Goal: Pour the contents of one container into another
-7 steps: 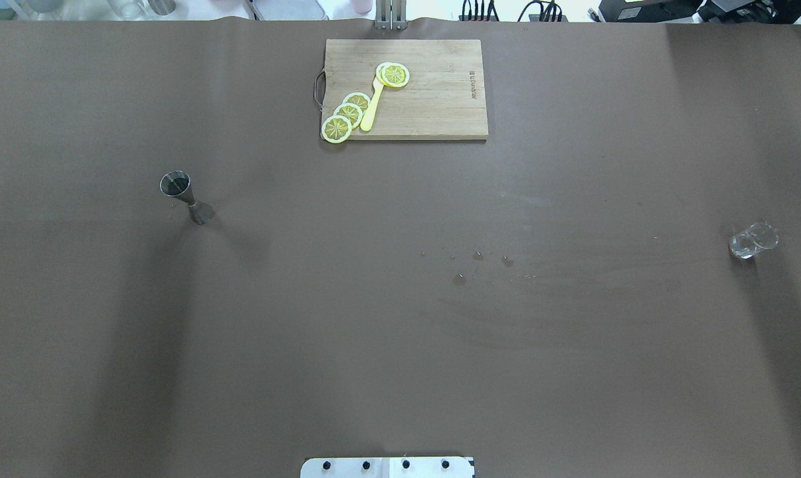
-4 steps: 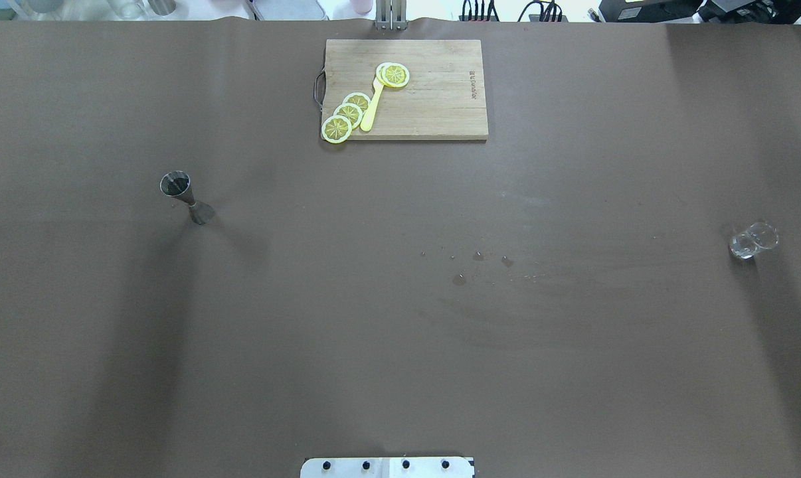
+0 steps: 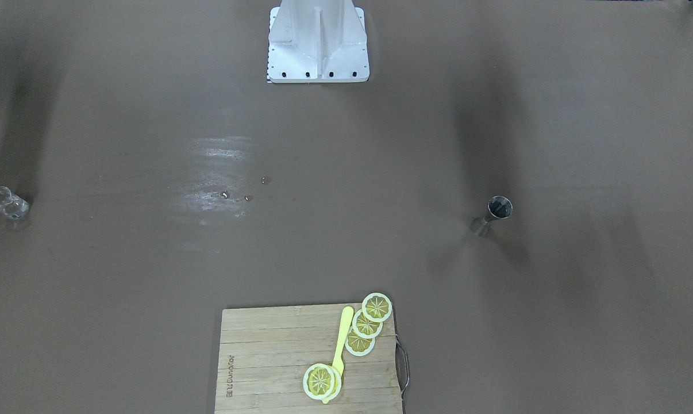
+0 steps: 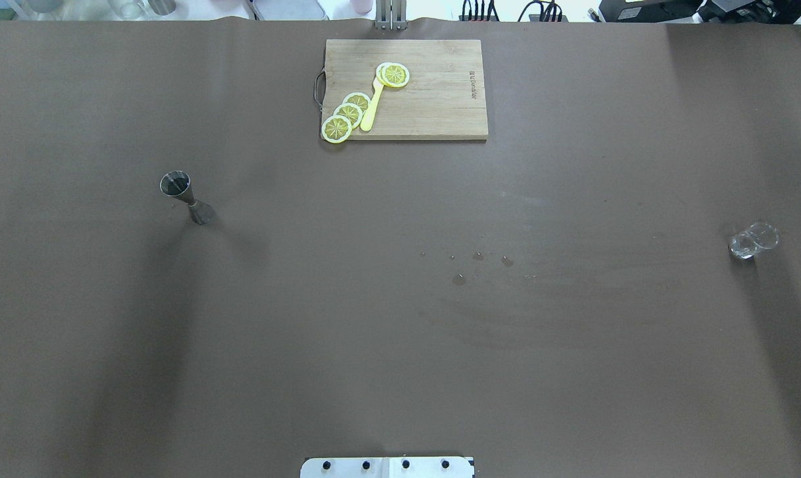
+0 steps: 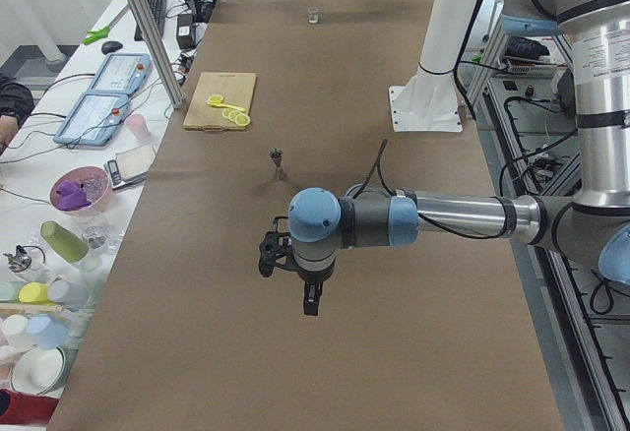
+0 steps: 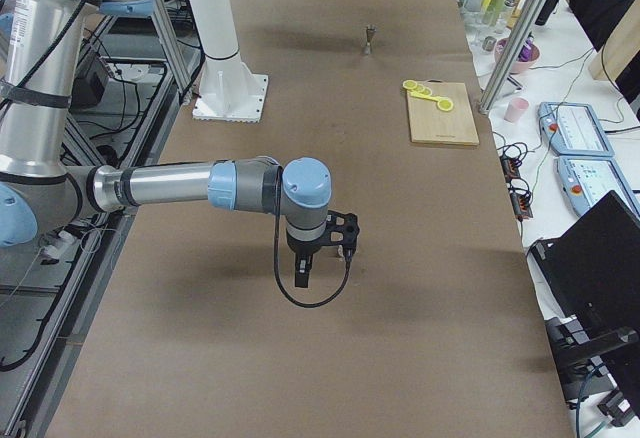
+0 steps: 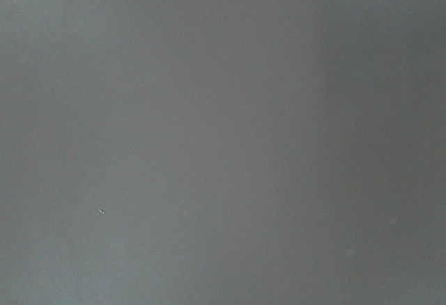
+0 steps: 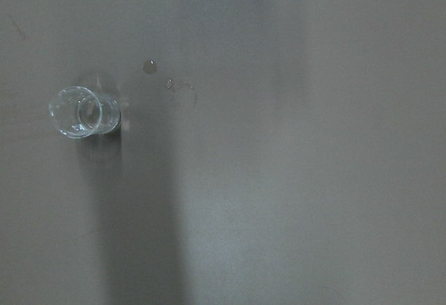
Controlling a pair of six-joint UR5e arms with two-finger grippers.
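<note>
The only lettering on the table is a short dark brand mark (image 4: 472, 85) stamped on the wooden cutting board (image 4: 434, 109) — it runs along the board's short edge, on the side opposite the metal handle (image 4: 319, 89), and shows in both the overhead and the front-facing views. Its letters are too small and blurred to make out — it looks like a single word, and no more can be told. Nothing else in any view carries text, a number or a sign that can be read.
</note>
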